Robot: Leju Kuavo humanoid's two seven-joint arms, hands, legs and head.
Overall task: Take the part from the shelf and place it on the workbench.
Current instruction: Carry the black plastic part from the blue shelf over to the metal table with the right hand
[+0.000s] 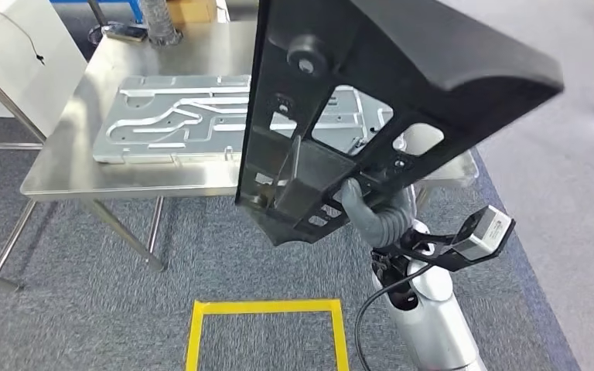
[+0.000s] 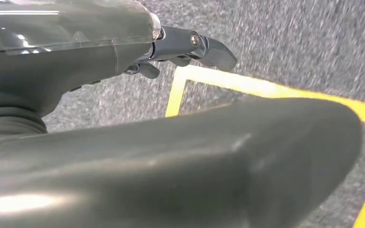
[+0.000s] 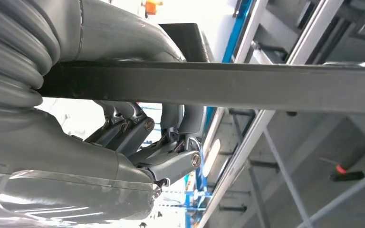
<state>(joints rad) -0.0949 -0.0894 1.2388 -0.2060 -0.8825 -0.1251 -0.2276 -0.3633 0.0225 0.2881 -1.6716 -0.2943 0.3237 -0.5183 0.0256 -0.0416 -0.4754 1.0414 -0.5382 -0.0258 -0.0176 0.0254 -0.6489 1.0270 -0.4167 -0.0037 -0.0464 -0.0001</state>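
Note:
The part (image 1: 371, 85) is a large black flat bracket with cut-outs and a curved top edge. It hangs tilted in the air in front of the steel workbench (image 1: 77, 166), hiding the bench's right side. My right hand (image 1: 371, 207) grips the part's lower end from below. In the right wrist view the part's edge (image 3: 228, 85) runs as a dark bar, and the fingers (image 3: 171, 137) wrap around it. My left hand (image 2: 100, 61) hangs over the carpet with thumb and fingers apart and holds nothing.
A machined aluminium plate (image 1: 193, 116) lies across the workbench top. A yellow tape square (image 1: 267, 309) marks the grey carpet before the bench. A white cabinet (image 1: 15, 62) stands at the far left. Metal shelf rails (image 3: 285, 71) are behind the right hand.

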